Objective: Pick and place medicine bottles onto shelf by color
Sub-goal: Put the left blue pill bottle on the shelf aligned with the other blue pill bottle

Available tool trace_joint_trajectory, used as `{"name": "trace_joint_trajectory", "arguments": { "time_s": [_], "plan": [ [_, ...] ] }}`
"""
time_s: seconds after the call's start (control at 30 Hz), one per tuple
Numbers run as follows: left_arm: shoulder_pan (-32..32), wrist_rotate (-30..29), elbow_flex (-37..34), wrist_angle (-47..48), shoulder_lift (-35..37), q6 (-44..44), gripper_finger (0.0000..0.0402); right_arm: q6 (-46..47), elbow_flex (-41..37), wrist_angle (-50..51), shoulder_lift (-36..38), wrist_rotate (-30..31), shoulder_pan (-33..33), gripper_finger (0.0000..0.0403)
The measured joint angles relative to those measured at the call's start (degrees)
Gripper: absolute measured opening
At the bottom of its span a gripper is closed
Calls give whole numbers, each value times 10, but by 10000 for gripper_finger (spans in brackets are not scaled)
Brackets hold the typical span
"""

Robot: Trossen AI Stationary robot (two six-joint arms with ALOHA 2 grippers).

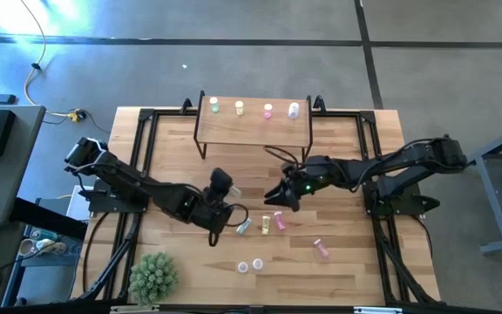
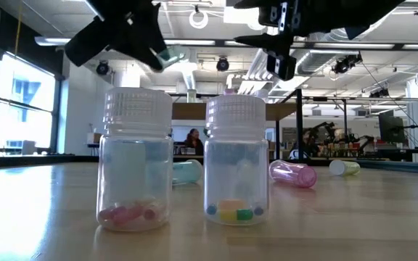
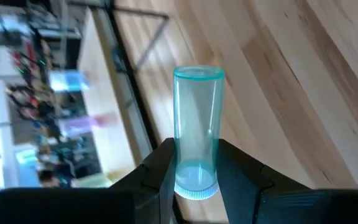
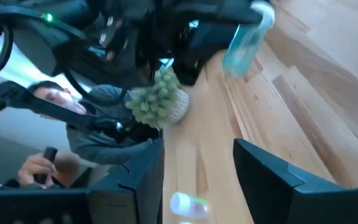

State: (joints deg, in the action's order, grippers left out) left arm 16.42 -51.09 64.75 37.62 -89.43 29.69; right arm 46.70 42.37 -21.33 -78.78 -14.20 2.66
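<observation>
Above wooden table point(image 1: 338, 270), left gripper point(image 3: 196, 180) clamps a clear teal, pale-capped bottle point(image 3: 197, 127); right gripper point(image 4: 197, 168) gapes.

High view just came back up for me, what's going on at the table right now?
The left gripper has a pale green bottle clamped between its jaws, lifted off the table. The right gripper hovers near mid-table, jaws open and empty. Four bottles stand along the shelf. A few bottles lie loose on the table, including a pink bottle, and two clear bottles stand near the front edge.
</observation>
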Motion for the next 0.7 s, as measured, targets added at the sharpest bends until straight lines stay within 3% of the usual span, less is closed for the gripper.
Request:
{"name": "trace_joint_trajectory", "arguments": {
  "time_s": [0.2,0.37,0.7],
  "plan": [
    [11,-36,0,-85,0,112,93,62,8,-3,0,-11,-31,224],
    [13,-73,0,-159,0,213,93,96,9,-7,-11,-31,-39,232],
    [16,-109,0,-278,-32,410,93,139,9,-140,-57,-72,-38,232]
  ]
}}
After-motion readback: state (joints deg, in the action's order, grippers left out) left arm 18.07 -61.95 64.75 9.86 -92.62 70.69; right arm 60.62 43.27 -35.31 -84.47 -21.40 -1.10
